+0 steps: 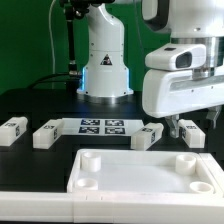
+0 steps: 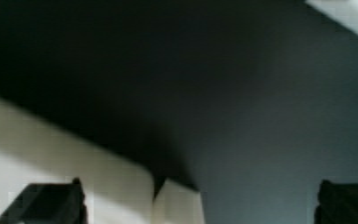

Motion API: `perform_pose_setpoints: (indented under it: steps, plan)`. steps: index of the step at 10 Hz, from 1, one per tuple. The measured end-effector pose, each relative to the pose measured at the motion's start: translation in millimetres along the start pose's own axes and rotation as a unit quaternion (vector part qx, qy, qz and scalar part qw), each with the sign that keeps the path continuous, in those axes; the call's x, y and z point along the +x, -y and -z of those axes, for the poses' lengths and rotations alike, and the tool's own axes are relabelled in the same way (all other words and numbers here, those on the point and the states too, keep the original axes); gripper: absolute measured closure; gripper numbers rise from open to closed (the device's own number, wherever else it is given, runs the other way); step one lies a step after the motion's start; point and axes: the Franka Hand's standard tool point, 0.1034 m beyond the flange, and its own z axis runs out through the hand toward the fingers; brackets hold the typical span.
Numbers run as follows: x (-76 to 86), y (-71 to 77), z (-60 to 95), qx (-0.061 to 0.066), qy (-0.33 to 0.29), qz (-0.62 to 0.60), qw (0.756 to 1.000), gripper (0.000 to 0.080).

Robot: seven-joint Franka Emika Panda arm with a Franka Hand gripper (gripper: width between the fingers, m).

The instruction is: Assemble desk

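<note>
On the black table (image 1: 40,100), before a dark room's green backdrop (image 1: 18,45), the white tabletop (image 1: 150,172) lay in front, four legs (image 1: 47,133) ranged behind it, and the gripper (image 1: 188,126) hung just above one, jaws wide apart.

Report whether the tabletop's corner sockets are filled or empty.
Empty: the tabletop shows four open sockets; the legs lie loose on the table.

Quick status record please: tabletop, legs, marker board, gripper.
tabletop: flat at the front, sockets up, no leg fitted
legs: four, loose, in a row behind the tabletop: far-left leg, second leg, third leg, rightmost leg
marker board: between second and third legs
gripper: open, holding nothing, just above the rightmost leg
</note>
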Motion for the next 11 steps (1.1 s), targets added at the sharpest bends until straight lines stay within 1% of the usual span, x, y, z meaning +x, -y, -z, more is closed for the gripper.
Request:
perform_pose_setpoints:
  steps: [1,3,5,6,7,8,9,10,11]
  plan:
    - [-4.2,5.3,-2.5,0.005,0.004,-0.052,0.999,0.015]
    - [-4.9,8.9,-3.3,0.012,0.004,-0.103,0.995,0.015]
    - [-6.0,9.5,-3.7,0.014,0.01,-0.119,0.993,0.015]
    - [-8.4,10.3,-3.9,0.015,0.024,-0.119,0.992,0.015]
    - [-10.9,17.4,-4.2,0.012,0.03,-0.152,0.988,0.015]
    - [-21.2,33.8,-7.3,0.0,0.062,-0.166,0.984,0.015]
    - [-27.8,42.1,-10.8,-0.006,0.104,-0.168,0.98,0.015]
    - [-26.6,39.3,-13.8,0.0,0.126,-0.177,0.976,0.015]
    - [-25.1,37.1,-12.1,0.001,0.146,-0.174,0.974,0.015]
